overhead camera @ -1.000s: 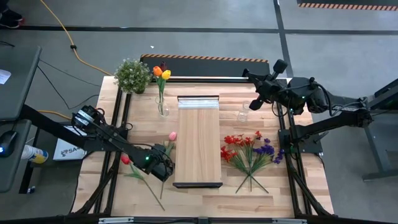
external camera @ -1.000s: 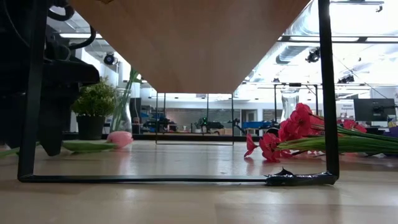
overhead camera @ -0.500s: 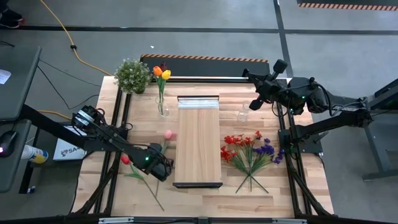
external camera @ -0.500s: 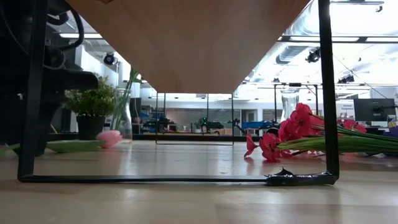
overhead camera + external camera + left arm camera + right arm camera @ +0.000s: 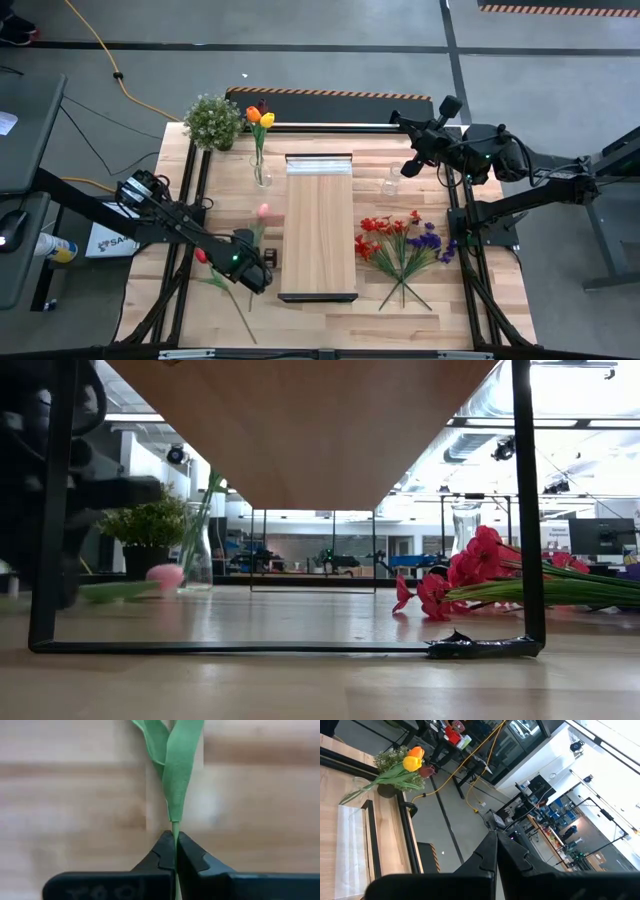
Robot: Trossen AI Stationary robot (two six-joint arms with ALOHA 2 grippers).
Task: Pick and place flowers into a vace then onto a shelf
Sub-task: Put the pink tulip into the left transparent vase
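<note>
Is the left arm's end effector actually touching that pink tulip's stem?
Touching. The left wrist view shows the left end effector shut on the pink tulip by its green stem, no gap either side.

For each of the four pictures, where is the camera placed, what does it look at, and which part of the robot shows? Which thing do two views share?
High view: above the table, looking down; both arms show, left gripper and right gripper.
Low view: at tabletop height, under the light-wood shelf plank; the left arm shows dark at the edge.
Left wrist view: its shut fingers pinch the pink tulip's green stem.
Right wrist view: its shut fingers aim at the room beyond.
Shared: the pink tulip shows in the high and low views.
</note>
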